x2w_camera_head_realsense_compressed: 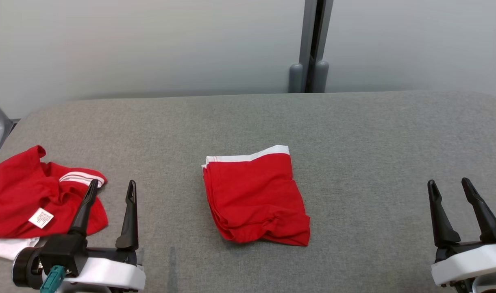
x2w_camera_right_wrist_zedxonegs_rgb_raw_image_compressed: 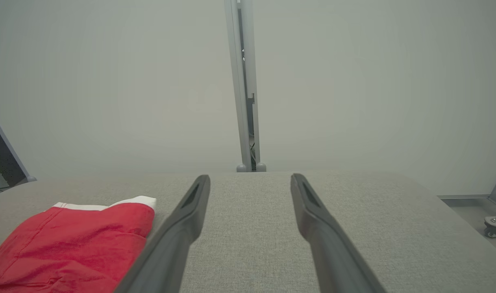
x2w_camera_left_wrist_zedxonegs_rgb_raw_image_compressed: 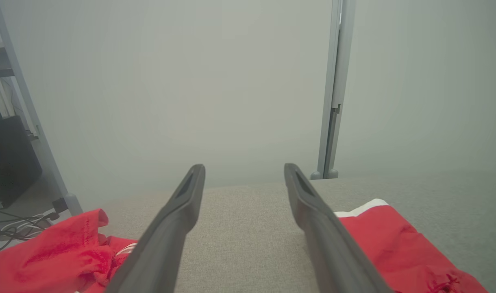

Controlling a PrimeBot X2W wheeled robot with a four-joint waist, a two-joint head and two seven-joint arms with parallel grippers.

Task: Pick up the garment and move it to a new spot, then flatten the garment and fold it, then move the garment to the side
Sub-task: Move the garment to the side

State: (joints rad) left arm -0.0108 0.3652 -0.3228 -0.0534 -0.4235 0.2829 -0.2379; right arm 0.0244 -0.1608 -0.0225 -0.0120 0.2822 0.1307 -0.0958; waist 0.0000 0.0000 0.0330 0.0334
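Count: two grippers, two red garments, one table, one post.

Left gripper [x2w_camera_head_realsense_compressed: 113, 183]: both dark fingers spread wide, nothing between them. Right gripper [x2w_camera_head_realsense_compressed: 448, 182]: the same, fingers wide apart and empty.

Folded red garment [x2w_camera_head_realsense_compressed: 254, 199]: a compact stack of layers with a white band along its far edge and a slightly rumpled near hem. It lies flat on the table between the two grippers, nearer the left one, to that gripper's right and level with its fingertips. It is well apart from the right gripper, off to its left. Neither gripper touches it.

Crumpled red garment [x2w_camera_head_realsense_compressed: 32, 195]: a loose heap to the left of the left gripper. Its nearest fold passes behind the outer finger in the head view; contact cannot be told. It shows one white-striped cuff [x2w_camera_head_realsense_compressed: 80, 177] beside that fingertip and one white label [x2w_camera_head_realsense_compressed: 41, 217] face up.

Surface: table [x2w_camera_head_realsense_compressed: 374, 134] covered in grey woven cloth, corners rounded.

Room: pale grey partition panels [x2w_camera_head_realsense_compressed: 150, 44] stand behind the table, joined by one grey post [x2w_camera_head_realsense_compressed: 312, 44] with two rounded feet. In the left wrist view, a metal frame upright [x2w_camera_left_wrist_zedxonegs_rgb_raw_image_compressed: 24, 106], a dark box [x2w_camera_left_wrist_zedxonegs_rgb_raw_image_compressed: 10, 158] and floor cables [x2w_camera_left_wrist_zedxonegs_rgb_raw_image_compressed: 12, 230] lie beyond the table's left end. In the right wrist view, one caster wheel [x2w_camera_right_wrist_zedxonegs_rgb_raw_image_compressed: 493, 231] sits off the right end.
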